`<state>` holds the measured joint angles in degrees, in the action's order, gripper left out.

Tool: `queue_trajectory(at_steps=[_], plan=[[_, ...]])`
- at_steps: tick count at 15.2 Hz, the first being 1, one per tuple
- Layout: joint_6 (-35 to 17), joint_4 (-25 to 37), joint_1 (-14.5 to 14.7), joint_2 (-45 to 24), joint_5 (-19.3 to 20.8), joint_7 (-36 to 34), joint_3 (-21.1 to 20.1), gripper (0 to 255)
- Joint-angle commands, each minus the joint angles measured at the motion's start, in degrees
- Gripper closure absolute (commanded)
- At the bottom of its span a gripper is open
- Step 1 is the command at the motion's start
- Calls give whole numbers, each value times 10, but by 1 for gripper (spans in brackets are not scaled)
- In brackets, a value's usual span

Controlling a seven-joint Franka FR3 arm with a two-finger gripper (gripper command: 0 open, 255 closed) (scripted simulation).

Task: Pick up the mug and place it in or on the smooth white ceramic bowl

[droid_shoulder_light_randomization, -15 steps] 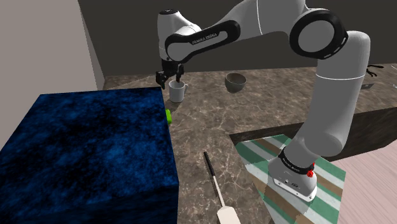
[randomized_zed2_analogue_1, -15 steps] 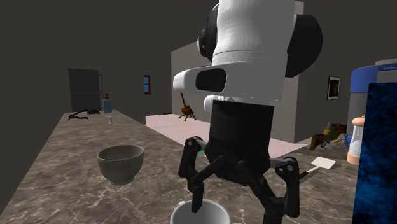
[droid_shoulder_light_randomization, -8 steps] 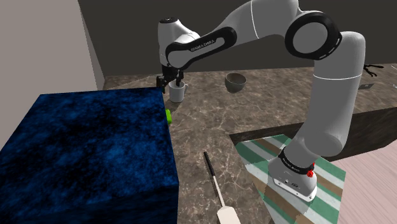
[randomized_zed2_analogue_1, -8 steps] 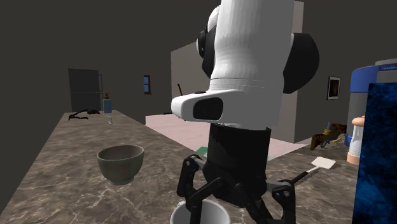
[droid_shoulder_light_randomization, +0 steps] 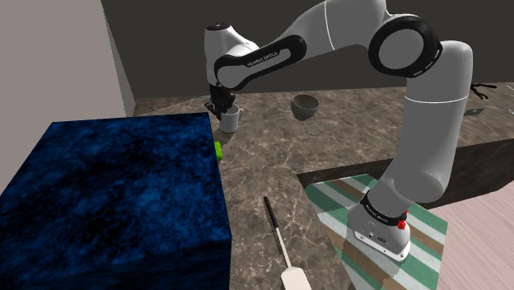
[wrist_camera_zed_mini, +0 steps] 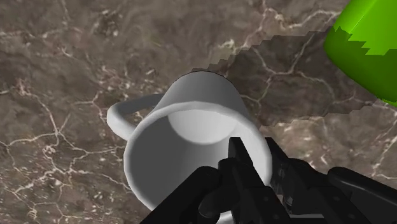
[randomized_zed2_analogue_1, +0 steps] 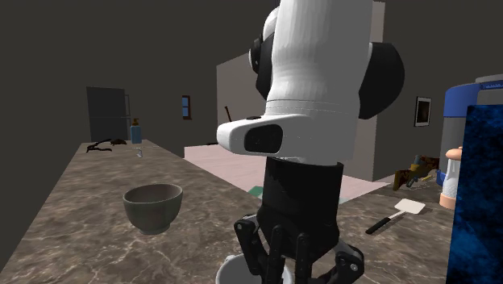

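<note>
**One Mug Clamped at the Rim**

Gripper (wrist_camera_zed_mini: 257, 151) status: closed on the rim wall of the plain white handled mug (wrist_camera_zed_mini: 191, 111). One black finger (wrist_camera_zed_mini: 242, 162) sits inside the cup and the other outside it, with the wall pinched between them. The handle lies on the side away from the fingers.

Mug location: in the shoulder view the white mug (droid_shoulder_light_randomization: 231, 120) stands upright at the surface of the dark veined marble counter (droid_shoulder_light_randomization: 272, 165), just beside the far corner of a large dark-blue box (droid_shoulder_light_randomization: 115, 198).

The round grey bowl (droid_shoulder_light_randomization: 306, 105) sits well apart from the mug, toward the shoulder view's right.

A small bright green object (droid_shoulder_light_randomization: 218, 150) lies against the box edge, near the mug.

A black-handled spatula (droid_shoulder_light_randomization: 280, 240) with a pale blade lies nearer the arm's base, which rests on a green-and-white striped mat (droid_shoulder_light_randomization: 329, 202).

In the second exterior view the grey bowl (randomized_zed2_analogue_1: 152, 206) is to the left of the gripper (randomized_zed2_analogue_1: 286, 256).
</note>
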<state>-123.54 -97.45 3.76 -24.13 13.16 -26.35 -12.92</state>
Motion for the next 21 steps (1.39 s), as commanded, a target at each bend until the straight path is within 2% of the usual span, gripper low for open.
queue_trajectory(at_steps=[1, 7, 21], plan=[[0, 0, 0, 0, 0, 0, 0, 255], [0, 0, 0, 0, 0, 0, 0, 255], [91, 58, -2, 35, -16, 17, -7, 255]])
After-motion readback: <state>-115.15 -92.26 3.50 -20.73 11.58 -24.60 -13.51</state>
